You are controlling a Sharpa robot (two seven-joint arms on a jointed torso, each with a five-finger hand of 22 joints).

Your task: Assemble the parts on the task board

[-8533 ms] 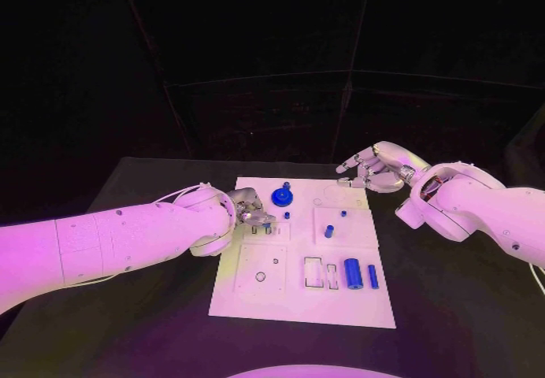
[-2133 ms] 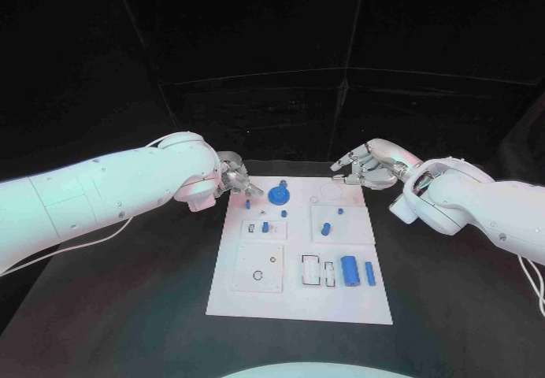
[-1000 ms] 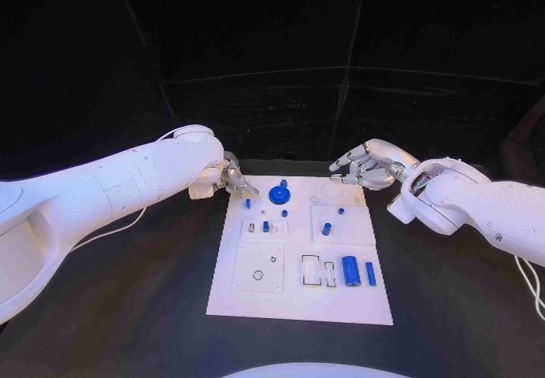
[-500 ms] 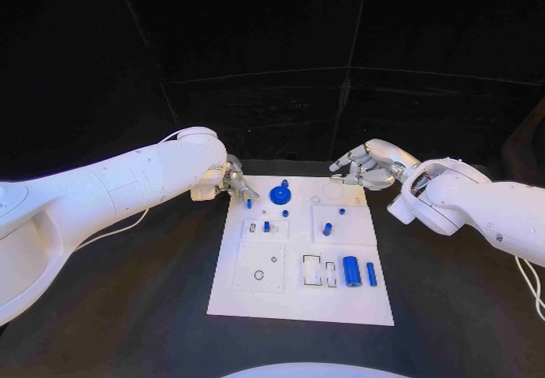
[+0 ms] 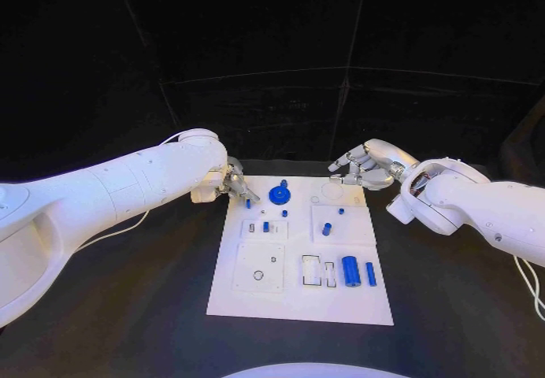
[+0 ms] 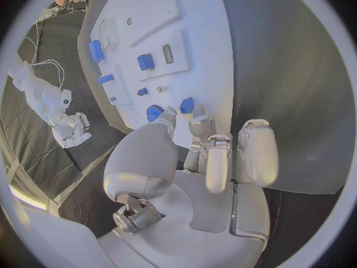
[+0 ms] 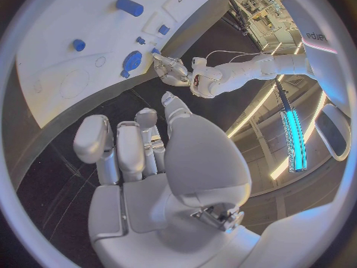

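my left hand (image 5: pixel 235 186) sits at the far left corner of the task board (image 5: pixel 272 303), fingertips just above a small blue peg (image 5: pixel 248 203) that stands on the board just beside the blue gear (image 5: pixel 279 194). from the wrist camera the peg (image 6: pixel 187 105) shows right at the fingertips. my right hand (image 5: pixel 365 168) hovers over the far right corner, fingers loosely curled and apart, holding nothing.

the risk i see: if the pinch is thin or the peg is tilted when i press, it may jam at its hole or slip out and roll into the gear (a snag there is hard to undo).

against the frame half a second back, the left hand has moved inward and down toward the peg; the larger blue cylinder (image 5: pixel 351 271) and the other parts lie as they did.
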